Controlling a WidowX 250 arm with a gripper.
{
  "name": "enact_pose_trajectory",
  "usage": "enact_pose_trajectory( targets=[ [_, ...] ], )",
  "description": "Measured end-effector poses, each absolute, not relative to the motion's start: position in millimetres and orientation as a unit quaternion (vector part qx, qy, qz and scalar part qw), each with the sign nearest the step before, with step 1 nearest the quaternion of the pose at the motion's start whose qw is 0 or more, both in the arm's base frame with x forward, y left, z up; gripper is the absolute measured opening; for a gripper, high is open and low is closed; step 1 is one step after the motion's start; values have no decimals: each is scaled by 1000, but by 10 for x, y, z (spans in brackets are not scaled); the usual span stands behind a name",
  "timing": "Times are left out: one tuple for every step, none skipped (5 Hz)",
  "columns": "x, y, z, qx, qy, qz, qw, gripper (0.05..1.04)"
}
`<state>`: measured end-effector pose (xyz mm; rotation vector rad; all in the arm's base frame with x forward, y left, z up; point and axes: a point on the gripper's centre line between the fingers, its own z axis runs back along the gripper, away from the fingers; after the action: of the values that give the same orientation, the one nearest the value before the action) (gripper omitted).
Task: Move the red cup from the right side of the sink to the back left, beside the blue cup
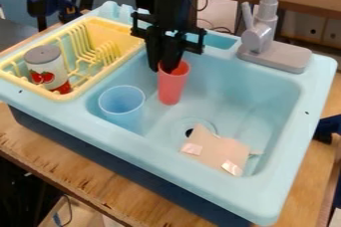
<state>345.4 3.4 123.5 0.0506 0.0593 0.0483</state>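
Observation:
The black gripper (pixel 162 66) hangs down over the back left part of the light blue sink basin (pixel 230 79), at the rim of a red cup (pixel 174 87). The cup is roughly upright, and the gripper's lower end overlaps its top left edge. Whether the cup is held, or rests on the basin floor, I cannot tell. In front and to the left of it, a translucent blue cup (pixel 122 105) stands in the basin's left corner.
A yellow dish rack (pixel 79 87) on the left holds a white and red can (pixel 47 66). The grey faucet (pixel 258 37) rises behind the basin. Near the drain (pixel 189 132) lies a beige piece (pixel 216 150) with shiny patches.

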Motion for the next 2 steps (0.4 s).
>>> enact_pose_trajectory(
  targets=[
    [3547,-41,1454,1,13,29,999,646],
    [3600,61,1656,-12,3,39,999,930]
  ],
)
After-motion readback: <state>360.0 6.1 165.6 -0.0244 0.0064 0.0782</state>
